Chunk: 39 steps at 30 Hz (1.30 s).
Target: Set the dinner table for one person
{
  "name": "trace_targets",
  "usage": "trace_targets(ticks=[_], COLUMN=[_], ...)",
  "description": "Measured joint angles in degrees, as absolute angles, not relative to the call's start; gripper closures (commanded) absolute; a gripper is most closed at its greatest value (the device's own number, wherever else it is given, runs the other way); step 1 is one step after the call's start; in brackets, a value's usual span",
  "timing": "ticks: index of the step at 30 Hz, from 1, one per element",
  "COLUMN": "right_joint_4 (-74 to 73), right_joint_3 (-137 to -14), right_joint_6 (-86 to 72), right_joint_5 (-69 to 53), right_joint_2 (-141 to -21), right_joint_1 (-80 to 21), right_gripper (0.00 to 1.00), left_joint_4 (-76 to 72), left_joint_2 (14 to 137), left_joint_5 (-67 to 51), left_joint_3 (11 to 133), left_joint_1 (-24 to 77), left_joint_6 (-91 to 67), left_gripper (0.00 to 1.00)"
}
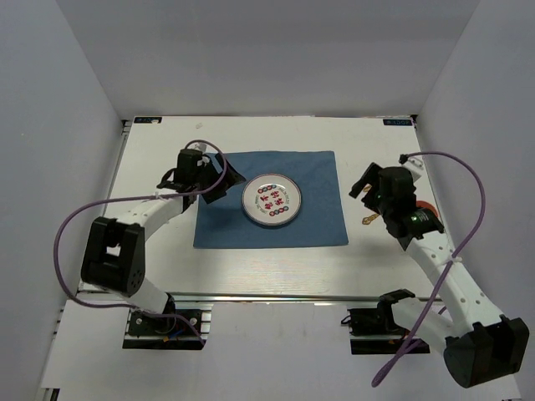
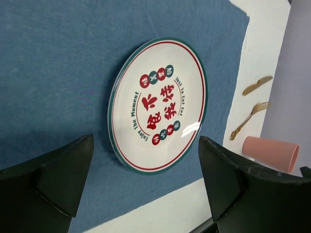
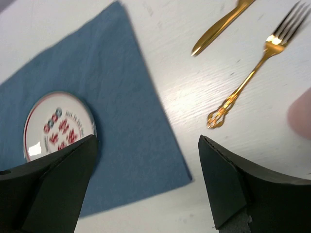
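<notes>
The white dinner table carries a blue cloth with a round plate on it, white with a green rim and red characters. My left gripper is open and empty, just left of the plate; in the left wrist view the plate lies between its fingers, below them. My right gripper is open and empty over the cloth's right edge. A gold fork and a gold knife lie on bare table right of the cloth.
A pink cup stands upright beyond the fork and knife; the right arm partly hides it in the top view. Grey walls enclose the table on three sides. Metal rails edge the table.
</notes>
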<state>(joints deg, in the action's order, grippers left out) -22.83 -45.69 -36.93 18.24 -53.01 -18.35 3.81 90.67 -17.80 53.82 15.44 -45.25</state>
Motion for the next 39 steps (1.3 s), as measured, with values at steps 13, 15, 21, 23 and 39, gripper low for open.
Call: trace_targets(ticks=[13,15,21,23,39], right_joint_4=[-32.38,-32.49,-31.2,-29.67,-25.45], right_joint_3=[-57.52,-57.3,-55.94,-54.54,-47.7], right_joint_6=[-38.57,-38.09,-36.73,-36.4,-34.35], right_joint_5=[36.36,36.53,34.85,33.45,30.52], right_joint_2=[-63.46,-64.79,-67.31,-67.88,-68.38], right_joint_1=[-8.51,-6.81,-2.02,-1.34,2.2], right_gripper=[0.11,0.12,0.16,0.19,1.0], left_joint_4=[25.61,27.2,29.95,30.5,30.92], left_joint_2=[78.22,75.4,73.67,73.89,75.68], left_joint_5=[-5.54,-4.67,-4.43,-4.45,-5.39], left_joint_3=[55.61,55.61,56.23,56.21,56.21], left_joint_1=[16.86,16.95,16.99,16.99,16.56], left_joint_6=[-44.53,-43.92,-42.17,-41.8,-40.49], left_gripper=[0.02,0.02,0.02,0.02,0.02])
